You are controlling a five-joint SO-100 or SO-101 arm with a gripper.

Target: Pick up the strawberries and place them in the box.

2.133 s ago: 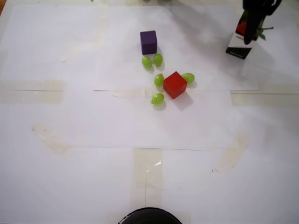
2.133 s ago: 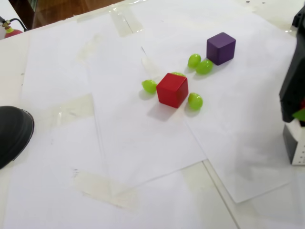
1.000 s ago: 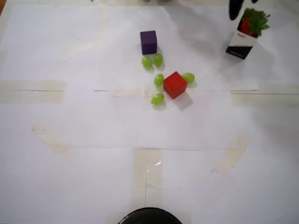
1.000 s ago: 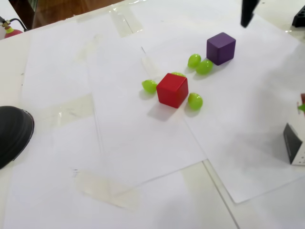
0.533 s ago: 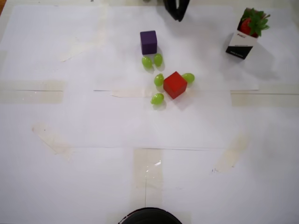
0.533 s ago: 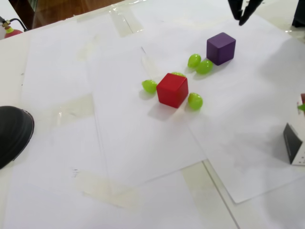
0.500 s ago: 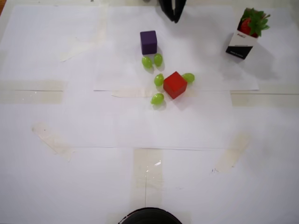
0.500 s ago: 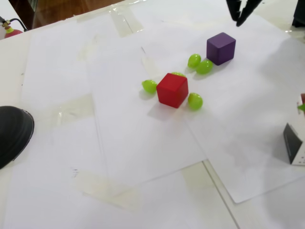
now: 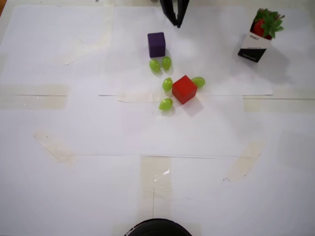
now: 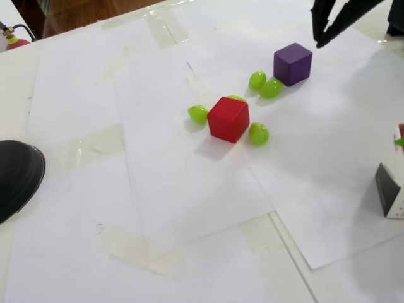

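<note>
The box [image 9: 253, 46] stands at the upper right in the overhead view, with strawberries [image 9: 266, 22] in it, red bodies and green leafy tops poking out. The fixed view cuts the box [image 10: 390, 197] at its right edge and shows only a sliver of the strawberries [image 10: 400, 137]. My gripper [image 9: 175, 24] hangs at the top centre, well left of the box and just above and to the right of the purple cube [image 9: 156, 44]. In the fixed view the gripper [image 10: 319, 42] tapers to a point, its dark fingertips nearly touching, with nothing between them.
A red cube [image 9: 184, 89] sits mid-table with several green grapes [image 9: 166, 103] around it and below the purple cube [image 10: 292, 63]. A dark round object [image 10: 16, 177] lies at the left edge in the fixed view. White paper sheets are taped over the table.
The gripper left the box, swung left along the far edge to the top centre, and its fingertips came together. The strawberries stay in the box.
</note>
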